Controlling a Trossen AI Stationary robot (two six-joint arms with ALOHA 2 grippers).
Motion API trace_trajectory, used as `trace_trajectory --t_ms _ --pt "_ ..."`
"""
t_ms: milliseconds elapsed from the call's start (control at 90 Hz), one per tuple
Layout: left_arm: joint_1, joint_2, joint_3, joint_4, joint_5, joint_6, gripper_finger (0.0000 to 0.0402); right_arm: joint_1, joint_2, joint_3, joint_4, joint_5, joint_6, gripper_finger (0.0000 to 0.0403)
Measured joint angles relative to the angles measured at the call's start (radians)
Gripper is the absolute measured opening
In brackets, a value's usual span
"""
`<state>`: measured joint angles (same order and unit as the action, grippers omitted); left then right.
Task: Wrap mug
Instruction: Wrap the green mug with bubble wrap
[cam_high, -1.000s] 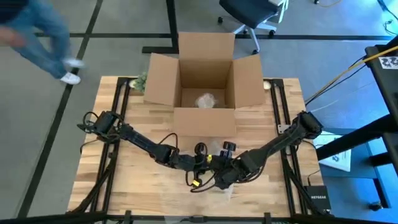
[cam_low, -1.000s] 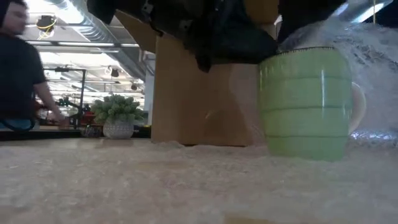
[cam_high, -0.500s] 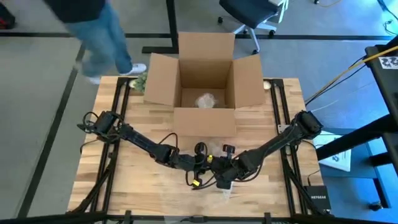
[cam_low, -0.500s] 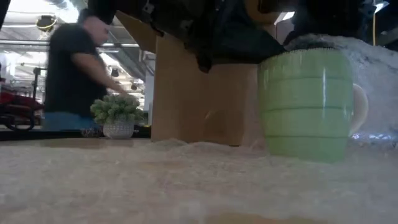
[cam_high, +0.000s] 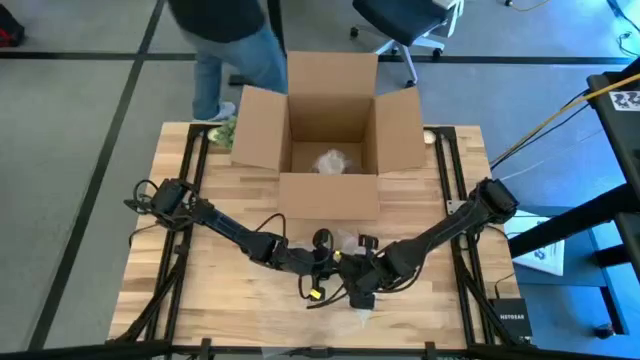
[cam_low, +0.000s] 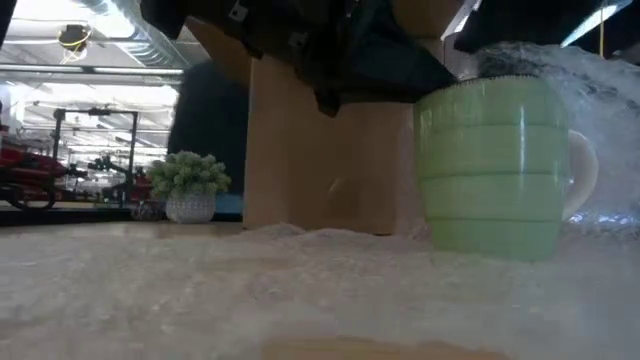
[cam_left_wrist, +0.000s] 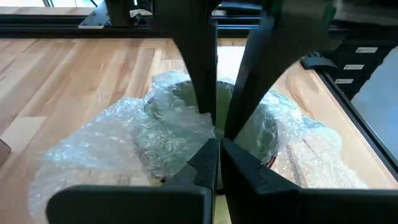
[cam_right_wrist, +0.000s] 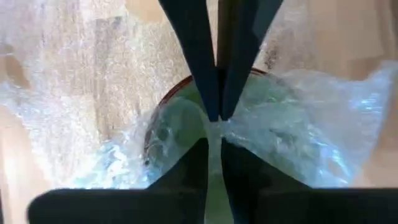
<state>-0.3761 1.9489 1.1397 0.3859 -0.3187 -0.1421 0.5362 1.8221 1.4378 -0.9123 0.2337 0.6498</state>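
You are pinching the bubble wrap with both the left hand and right hand clamped; keep drawing it toward 12 o'clock over the mug, holding the sheet taut

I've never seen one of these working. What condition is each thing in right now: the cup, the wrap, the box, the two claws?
Mug: upright, partly covered.
Bubble wrap: spread under the mug, one edge lifted over it.
Cardboard box: flaps open, a wrapped bundle inside.
Left gripper: shut on bubble wrap.
Right gripper: shut on bubble wrap.
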Motion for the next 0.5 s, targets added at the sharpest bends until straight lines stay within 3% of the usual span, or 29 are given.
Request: trace_trajectory --t_ms 256,500 --pt "-0.003 0.000 0.000 0.000 -0.001 0.002 0.0000 0.000 -0.002 0.120 -0.226 0.018 -0.008 0.0093" --pt "-0.003 0.000 0.000 0.000 0.000 0.004 0.0000 0.000 -0.002 0.143 -0.205 0.216 -0.101 0.0140"
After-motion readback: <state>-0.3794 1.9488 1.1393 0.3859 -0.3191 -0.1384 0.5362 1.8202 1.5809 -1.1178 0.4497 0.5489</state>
